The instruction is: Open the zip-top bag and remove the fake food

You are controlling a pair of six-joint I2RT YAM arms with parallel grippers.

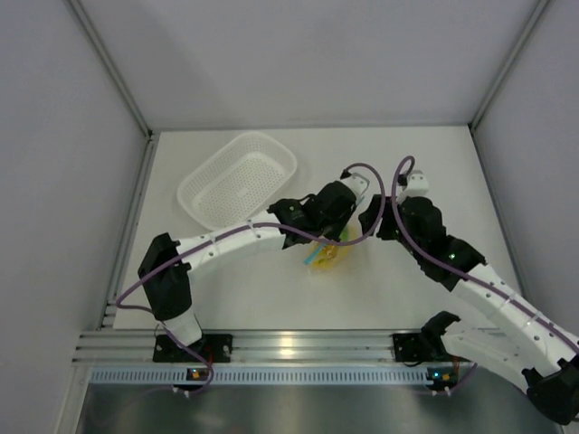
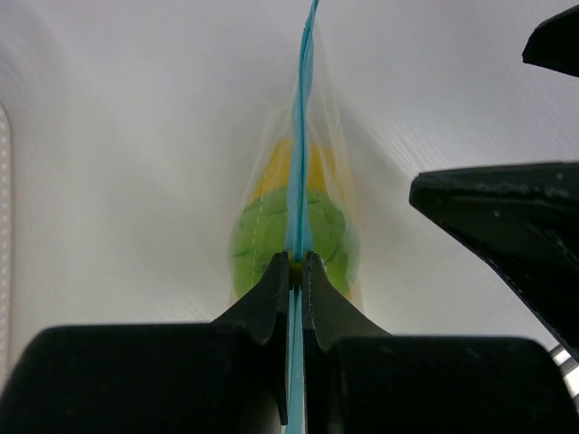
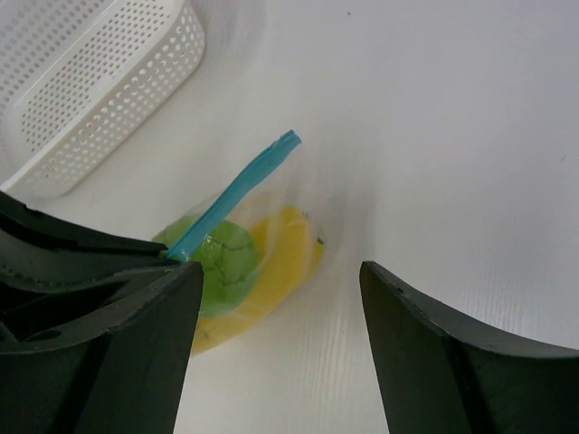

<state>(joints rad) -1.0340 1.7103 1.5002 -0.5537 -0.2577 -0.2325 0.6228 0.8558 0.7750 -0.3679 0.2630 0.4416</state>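
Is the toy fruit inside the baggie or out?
Inside. The green ball fruit and yellow fruit show through the clear zip-top bag, whose blue zip strip the left claw pinches.

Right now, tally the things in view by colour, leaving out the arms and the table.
White: 1, the basket
Clear with a blue strip: 1, the zip-top bag
Green: 1, the ball fruit
Yellow: 1 seen, the yellow fruit; others may be hidden
Total: 4

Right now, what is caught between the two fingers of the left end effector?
The light blue zip strip of the zip-top bag, pinched edge-on by the left end effector. Green fake food sits just beyond. The left wrist view shows it.
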